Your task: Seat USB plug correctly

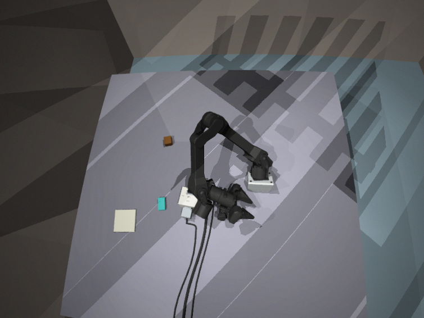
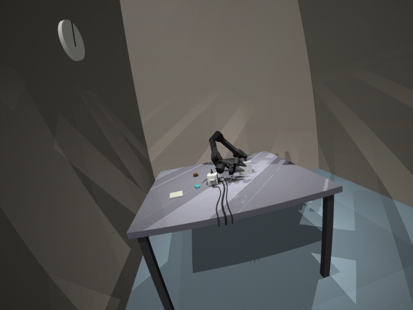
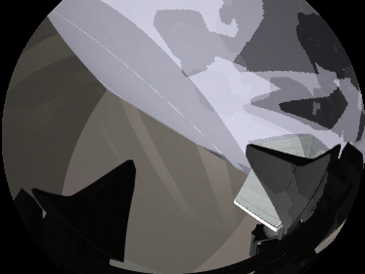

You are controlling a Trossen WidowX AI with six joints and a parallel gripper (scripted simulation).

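The white power cube (image 1: 185, 201) (image 2: 210, 179) stands left of the arm's base. A small dark plug (image 2: 211, 171) stands upright on its top; in the top view the arm mostly hides it. Which way round it is and how deep it sits cannot be told. My gripper (image 1: 253, 209) (image 3: 192, 158) is open and empty, its fingers wide apart. It points sideways, away from the cube and to its right, in front of the arm's base. The cube is not in the wrist view.
A pale grey block (image 1: 186, 212) sits at the cube's front side. Dark cables (image 1: 195, 239) (image 2: 218, 200) run to the table's front edge. A teal block (image 1: 161, 203) (image 2: 196, 185), a cream pad (image 1: 125, 220) (image 2: 176, 194) and an orange-brown block (image 1: 167, 140) (image 2: 195, 174) lie left. The arm's white base (image 1: 260, 185) is near the gripper.
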